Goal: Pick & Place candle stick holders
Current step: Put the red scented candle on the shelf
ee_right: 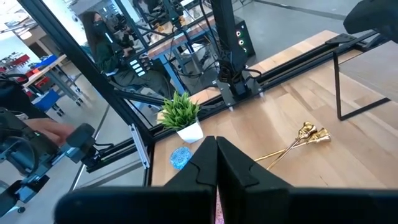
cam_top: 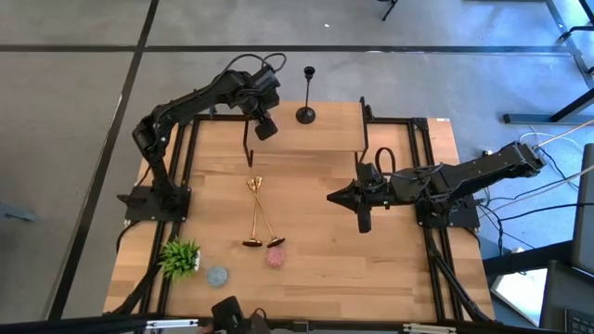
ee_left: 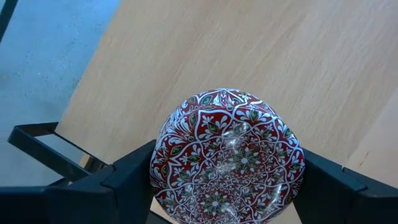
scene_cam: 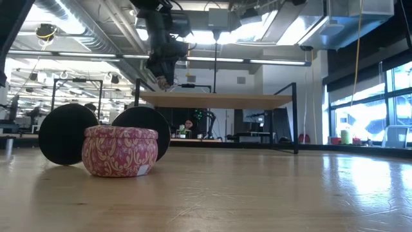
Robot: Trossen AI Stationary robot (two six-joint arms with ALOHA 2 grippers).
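One candlestick (cam_top: 307,93) stands on the raised shelf (cam_top: 325,130); two candlesticks (cam_top: 259,215) lie crossed on the table (cam_top: 371,269) before it.

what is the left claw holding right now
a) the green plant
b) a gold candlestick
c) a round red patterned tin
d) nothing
c: the left wrist view shows the left claw with its fingers on either side of a round red patterned tin, above the raised shelf; both gold candlesticks lie on the table.
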